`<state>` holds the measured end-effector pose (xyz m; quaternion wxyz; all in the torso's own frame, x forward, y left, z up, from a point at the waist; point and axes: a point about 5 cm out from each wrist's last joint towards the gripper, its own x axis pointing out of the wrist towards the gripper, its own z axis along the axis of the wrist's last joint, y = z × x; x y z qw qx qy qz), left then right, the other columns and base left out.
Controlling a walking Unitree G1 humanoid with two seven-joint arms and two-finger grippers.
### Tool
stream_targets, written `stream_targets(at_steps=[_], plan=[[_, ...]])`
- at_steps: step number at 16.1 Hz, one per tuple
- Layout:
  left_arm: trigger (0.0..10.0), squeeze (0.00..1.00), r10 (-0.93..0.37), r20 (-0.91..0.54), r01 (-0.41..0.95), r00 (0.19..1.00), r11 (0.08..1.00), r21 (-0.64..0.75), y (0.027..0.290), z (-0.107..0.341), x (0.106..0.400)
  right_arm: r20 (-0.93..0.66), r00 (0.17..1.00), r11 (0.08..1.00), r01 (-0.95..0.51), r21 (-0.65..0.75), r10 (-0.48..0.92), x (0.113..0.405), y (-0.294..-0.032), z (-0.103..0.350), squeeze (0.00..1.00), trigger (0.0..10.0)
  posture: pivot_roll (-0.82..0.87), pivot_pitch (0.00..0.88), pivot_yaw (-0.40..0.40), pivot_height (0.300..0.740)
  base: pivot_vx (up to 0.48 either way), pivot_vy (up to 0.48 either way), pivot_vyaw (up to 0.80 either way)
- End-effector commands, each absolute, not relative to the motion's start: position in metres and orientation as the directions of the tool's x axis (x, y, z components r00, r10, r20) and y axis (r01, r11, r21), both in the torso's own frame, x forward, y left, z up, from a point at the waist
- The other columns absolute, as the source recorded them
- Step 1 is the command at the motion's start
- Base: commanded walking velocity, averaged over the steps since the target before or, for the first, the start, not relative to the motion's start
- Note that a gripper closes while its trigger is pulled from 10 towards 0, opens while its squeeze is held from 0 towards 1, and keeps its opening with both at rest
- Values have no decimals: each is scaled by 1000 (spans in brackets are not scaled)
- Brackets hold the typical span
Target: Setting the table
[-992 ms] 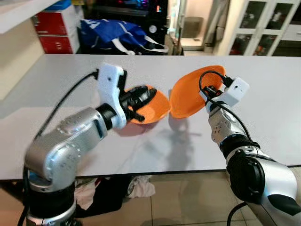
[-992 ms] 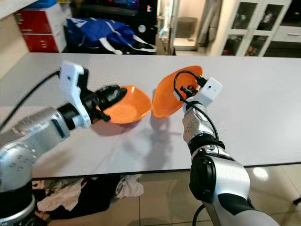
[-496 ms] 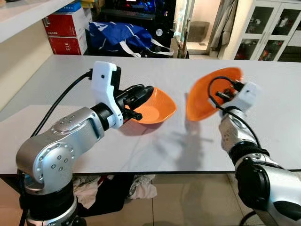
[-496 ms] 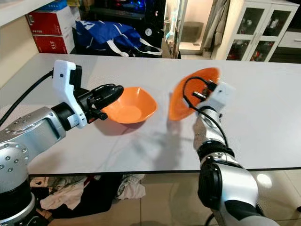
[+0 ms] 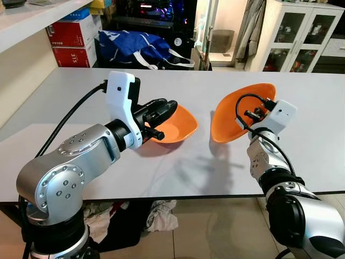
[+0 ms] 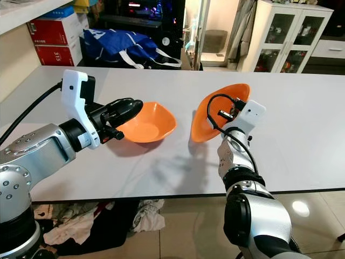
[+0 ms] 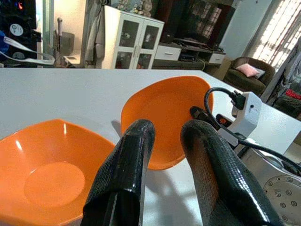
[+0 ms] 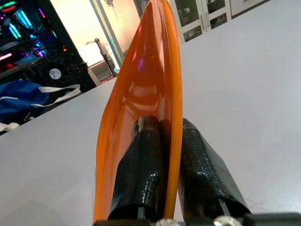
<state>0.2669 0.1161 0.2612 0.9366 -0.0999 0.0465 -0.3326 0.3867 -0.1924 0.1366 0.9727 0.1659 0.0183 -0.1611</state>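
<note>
Two orange bowls are over the white table [image 5: 178, 167]. One bowl [image 5: 179, 124] rests upright on the table left of centre. My left gripper [image 5: 163, 109] hovers at its near rim; in the left wrist view its fingers [image 7: 129, 169] stand slightly open with nothing between them, and the bowl [image 7: 47, 174] lies beside them. The second bowl [image 5: 229, 118] is tipped on edge, right of centre, its low rim near the tabletop. My right gripper [image 8: 162, 155] is shut on its wall, one finger on each side.
A blue bag [image 5: 135, 43] and red boxes [image 5: 73, 35] stand beyond the table's far edge. A white glass-door cabinet [image 5: 291, 32] is at the back right. Clothes [image 5: 156, 213] lie on the floor under the table's near edge.
The camera has shifted. My right gripper has carried its tilted bowl to the right, so the gap between the two bowls has widened. The left bowl has stayed on the table.
</note>
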Motion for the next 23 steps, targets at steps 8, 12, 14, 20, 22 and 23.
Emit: stream_targets(at_steps=[8, 12, 14, 20, 22, 23], plan=[[10000, 0, -685, -66, 662, 726, 722, -203, 112, 256, 259, -390, 902, 927, 291, 238, -183, 357, -167, 64, 0, 10000, 177, 0, -4, 740, 0, 0, 0], [10000, 0, -684, -64, 663, 727, 723, -195, 113, 257, 258, -424, 889, 940, 277, 199, -173, 348, -162, 51, 1000, 10000, 181, 0, -2, 740, 0, 0, 0], [10000, 0, -683, -61, 662, 728, 723, -195, 113, 258, 258, -440, 883, 947, 265, 184, -161, 345, -159, 46, 1000, 10000, 184, 0, -3, 740, 0, 0, 0], [10000, 0, -688, -37, 673, 725, 719, -174, 113, 262, 256, -458, 875, 951, 261, 167, -159, 338, -158, 37, 1000, 10000, 195, 0, 1, 740, 0, 0, 0], [10000, 0, -704, -35, 692, 709, 705, -159, 112, 263, 253, -455, 875, 952, 261, 159, -163, 338, -159, 38, 1000, 10000, 198, 0, 0, 740, 0, 0, 0], [10000, 0, -700, -38, 687, 713, 709, -162, 113, 263, 253, -449, 879, 953, 256, 159, -161, 338, -160, 38, 1000, 10000, 198, 0, 1, 740, 0, 0, 0]])
